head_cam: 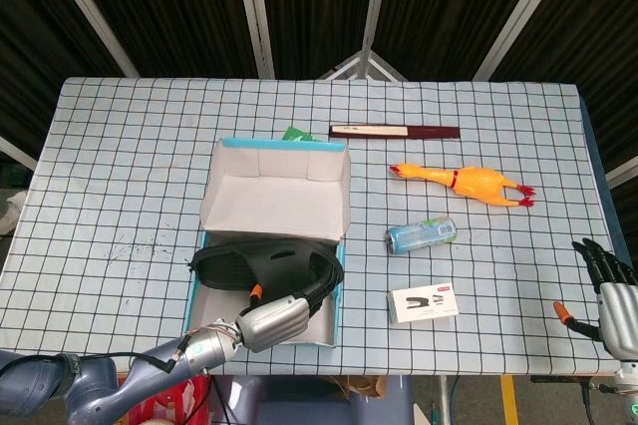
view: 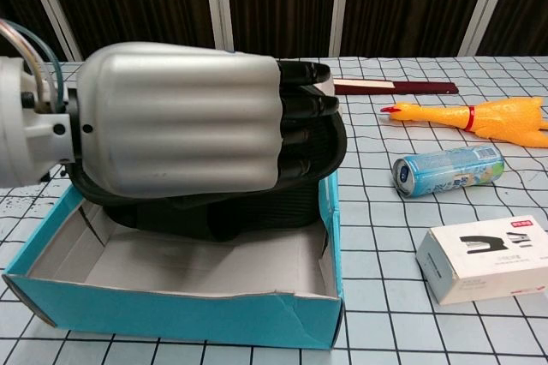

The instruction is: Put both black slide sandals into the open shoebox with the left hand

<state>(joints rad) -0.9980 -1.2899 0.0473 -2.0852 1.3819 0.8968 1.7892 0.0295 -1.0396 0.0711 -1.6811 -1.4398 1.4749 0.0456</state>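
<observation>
The left hand (view: pixel 180 116) is gripping a sandal (head_cam: pixel 264 263) by its strap, fingers wrapped round, above the shoebox (head_cam: pixel 340 275) near the desk's front edge; it looks light, rubbery and bendy.

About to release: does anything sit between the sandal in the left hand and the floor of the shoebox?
Only the first sandal. It already lies in the shoebox, right under the held sandal that the left hand grips, so the second will likely land on it. Nothing else visible blocks the way.
</observation>
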